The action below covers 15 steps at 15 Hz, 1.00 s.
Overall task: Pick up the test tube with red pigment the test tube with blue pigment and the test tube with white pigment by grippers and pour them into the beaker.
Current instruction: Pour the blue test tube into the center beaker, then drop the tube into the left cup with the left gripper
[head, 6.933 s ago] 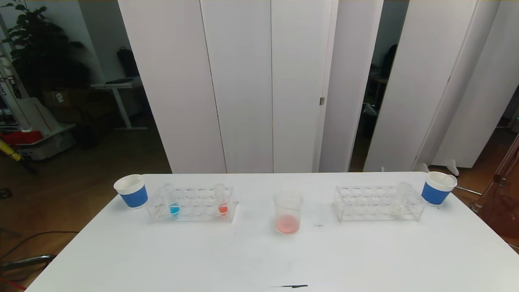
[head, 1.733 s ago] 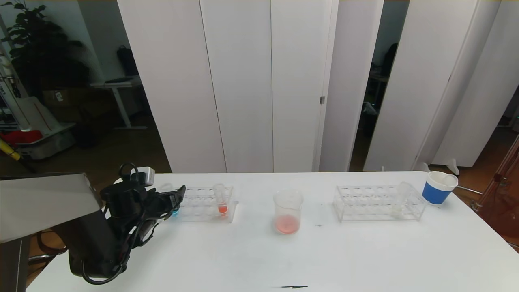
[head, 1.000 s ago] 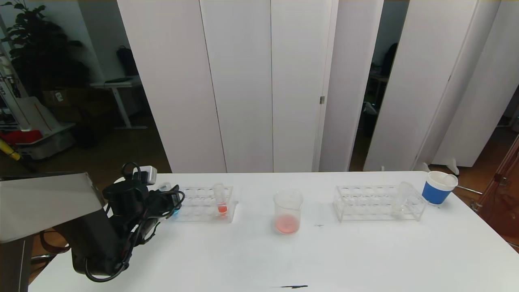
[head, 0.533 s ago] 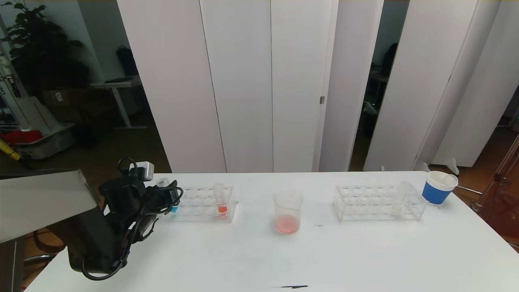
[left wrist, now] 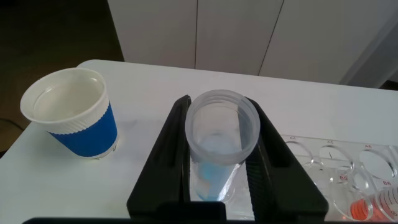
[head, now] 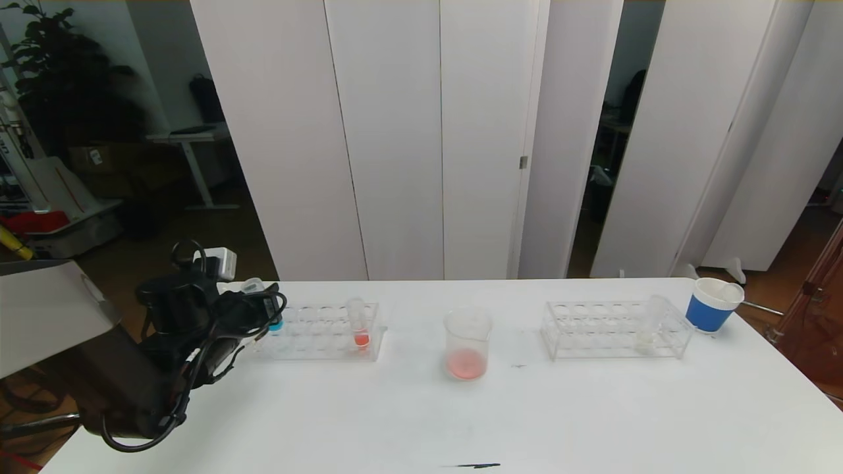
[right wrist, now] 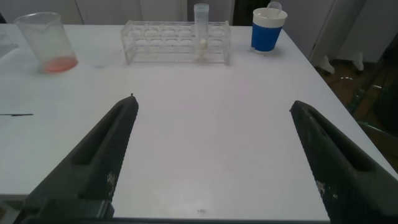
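Note:
My left gripper (head: 263,307) is shut on the test tube with blue pigment (head: 274,322) and holds it upright just above the left end of the left rack (head: 329,336). In the left wrist view both fingers (left wrist: 168,162) press the tube (left wrist: 211,183) below its rim. A tube with red liquid (head: 359,324) stands in that rack. The beaker (head: 467,342) stands mid-table with a little pink-red liquid. The test tube with white pigment (head: 649,322) stands in the right rack (head: 606,329). My right gripper (right wrist: 212,102) is open and empty above the table's front right.
A blue paper cup (left wrist: 71,112) stands beside the left rack, close to my left gripper. Another blue cup (head: 711,304) stands right of the right rack. A dark mark (head: 477,465) lies near the front edge.
My left arm came in to the left rack, closed on the blue tube and raised it up and slightly left out of its slot. Everything else stayed put.

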### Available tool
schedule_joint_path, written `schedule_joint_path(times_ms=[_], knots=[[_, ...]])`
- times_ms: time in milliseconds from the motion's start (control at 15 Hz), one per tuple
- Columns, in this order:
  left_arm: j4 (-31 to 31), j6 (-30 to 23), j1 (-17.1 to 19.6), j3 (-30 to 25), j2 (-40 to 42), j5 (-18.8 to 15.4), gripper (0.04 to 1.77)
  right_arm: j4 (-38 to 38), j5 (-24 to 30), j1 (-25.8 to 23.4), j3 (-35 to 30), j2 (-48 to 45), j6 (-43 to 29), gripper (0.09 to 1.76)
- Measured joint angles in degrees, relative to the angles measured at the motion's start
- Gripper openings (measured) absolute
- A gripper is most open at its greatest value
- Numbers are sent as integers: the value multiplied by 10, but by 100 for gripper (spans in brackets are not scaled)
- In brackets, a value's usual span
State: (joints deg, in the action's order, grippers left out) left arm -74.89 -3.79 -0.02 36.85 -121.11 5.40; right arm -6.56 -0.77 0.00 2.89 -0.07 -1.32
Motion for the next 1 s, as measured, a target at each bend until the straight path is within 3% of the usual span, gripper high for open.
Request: schedule_joint_path(times_ms=[667, 1000], knots=[[142, 2, -3, 23, 153, -9, 58, 0, 0, 0, 0, 0, 0, 175], [233, 19, -19, 65, 221, -76, 58, 0, 0, 0, 0, 0, 0, 175]])
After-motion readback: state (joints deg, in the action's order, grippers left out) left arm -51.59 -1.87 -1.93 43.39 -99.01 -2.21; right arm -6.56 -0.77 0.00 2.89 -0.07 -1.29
